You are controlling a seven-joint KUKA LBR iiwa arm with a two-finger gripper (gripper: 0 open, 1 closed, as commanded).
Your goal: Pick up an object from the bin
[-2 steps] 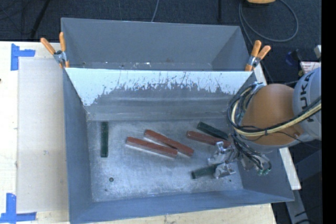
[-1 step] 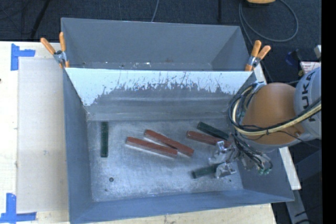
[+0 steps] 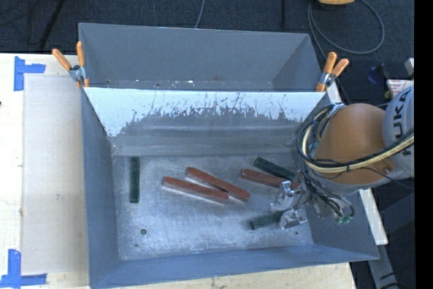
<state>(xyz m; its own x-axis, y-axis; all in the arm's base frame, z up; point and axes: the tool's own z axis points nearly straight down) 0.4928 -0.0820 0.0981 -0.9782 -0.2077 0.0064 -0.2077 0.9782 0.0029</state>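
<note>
Orange cover on the arm's wrist stands highest, with looped cables round it, at the right side of the bin. Below it the tool is down near the bin floor, right of centre, towards the near wall. Cannot tell whether it is spread or pressed together; cables and shadow clutter it.

Nearest thing: a short dark stick, lying flat on the floor, slightly slanted, with its right end touching or just beside the tool. Not seen to be pinched.

Look: slim, straight, dark green to black, flat-sided, shorter than the brown sticks to its left.

Handling (judged): light and stiff, not fragile. Smooth faces on bare metal, so it could skid or swing round if nudged at one end. Best hold is across the narrow width, nearer the middle than the end, so that it lifts level.

Others: one brown stick and a dark green one just beyond the tool; a green stick well apart, far left.
</note>
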